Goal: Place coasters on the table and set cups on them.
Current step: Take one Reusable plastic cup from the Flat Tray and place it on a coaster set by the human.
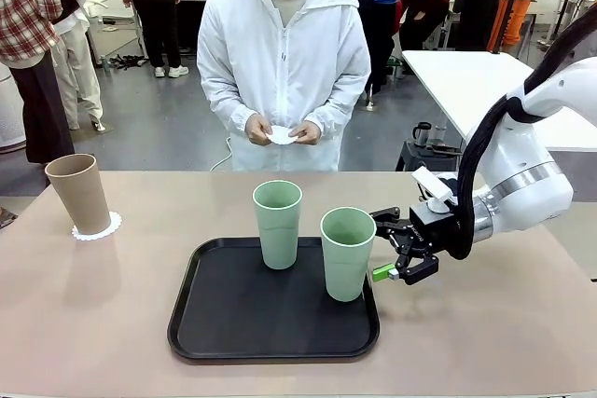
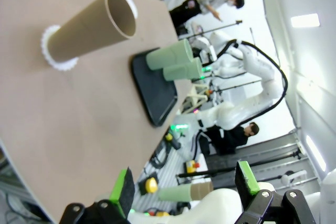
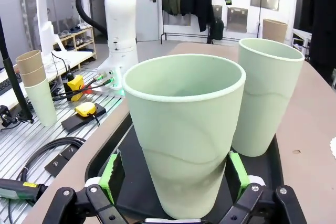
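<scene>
The right end effector (image 1: 384,244) is spread wide, with nothing pinched. In the right wrist view its two green pads (image 3: 112,177) stand on either side of the lower part of the near green cup (image 3: 186,129). I cannot tell whether they touch the wall. The cup lies straight ahead of this end effector, just beyond the fingertips. It stands upright, so its long axis runs vertically across the level reach of the fingers. That is the relation the coming move depends on: as I judge it, the jaws have to move forward around the cup, then press together to take hold.

Just beyond that cup, on its far side, stands the far green cup (image 1: 278,224), also upright. Both are on the black tray (image 1: 215,333), which lies on the counter (image 1: 485,342).

Well apart, past the tray's far side from this end effector, the brown cup (image 1: 82,193) stands on a white doily (image 1: 97,227) on the counter.

Across the counter, a person's hand (image 1: 258,130) holds a second doily (image 1: 282,134) above it.

The left end effector (image 2: 185,179) is also spread and bare. The cups lie far ahead of it, so the right arm is clearly the nearer one.

By my reckoning, one cup is set and two are not yet done.
</scene>
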You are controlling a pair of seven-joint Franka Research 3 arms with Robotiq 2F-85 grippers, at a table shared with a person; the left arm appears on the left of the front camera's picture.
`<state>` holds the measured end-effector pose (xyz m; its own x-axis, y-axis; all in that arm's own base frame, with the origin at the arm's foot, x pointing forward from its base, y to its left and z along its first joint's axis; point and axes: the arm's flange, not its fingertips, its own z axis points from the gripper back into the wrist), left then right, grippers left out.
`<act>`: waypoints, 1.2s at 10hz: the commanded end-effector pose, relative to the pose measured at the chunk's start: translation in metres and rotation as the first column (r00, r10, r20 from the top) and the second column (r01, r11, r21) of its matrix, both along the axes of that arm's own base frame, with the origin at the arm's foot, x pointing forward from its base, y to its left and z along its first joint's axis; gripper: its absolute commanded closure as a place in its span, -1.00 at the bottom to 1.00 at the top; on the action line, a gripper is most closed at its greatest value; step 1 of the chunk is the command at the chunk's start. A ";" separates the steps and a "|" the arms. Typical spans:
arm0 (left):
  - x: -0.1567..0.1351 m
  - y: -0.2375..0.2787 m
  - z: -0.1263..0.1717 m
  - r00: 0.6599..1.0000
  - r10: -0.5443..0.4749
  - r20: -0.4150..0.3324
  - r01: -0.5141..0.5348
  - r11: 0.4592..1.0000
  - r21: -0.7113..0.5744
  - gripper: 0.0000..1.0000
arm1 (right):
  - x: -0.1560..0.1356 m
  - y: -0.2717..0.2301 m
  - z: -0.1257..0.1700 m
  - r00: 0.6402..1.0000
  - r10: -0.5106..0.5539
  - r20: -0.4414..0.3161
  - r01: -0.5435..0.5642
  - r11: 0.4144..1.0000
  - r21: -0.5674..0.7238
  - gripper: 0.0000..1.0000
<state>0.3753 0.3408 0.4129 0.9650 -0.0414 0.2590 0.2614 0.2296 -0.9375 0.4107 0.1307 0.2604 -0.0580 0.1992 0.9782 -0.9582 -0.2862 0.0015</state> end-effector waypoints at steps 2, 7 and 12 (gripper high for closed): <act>-0.001 0.001 0.000 1.000 0.005 -0.004 -0.005 1.000 0.003 -1.00 | 0.007 0.007 -0.007 1.000 -0.009 0.019 0.008 1.000 0.006 -1.00; -0.001 0.001 0.000 1.000 0.005 -0.004 -0.005 1.000 0.003 -1.00 | 0.009 0.017 -0.010 0.997 -0.047 0.054 0.048 0.999 -0.010 -1.00; -0.001 0.001 0.000 1.000 0.005 -0.004 -0.005 1.000 0.003 -1.00 | 0.015 0.029 -0.016 0.997 -0.057 0.044 0.057 0.998 -0.013 -1.00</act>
<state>0.3753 0.3408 0.4129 0.9650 -0.0414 0.2590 0.2614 0.2296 -0.9375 0.4197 0.1481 0.2501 -0.0717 0.2313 0.9702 -0.9693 -0.2454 -0.0131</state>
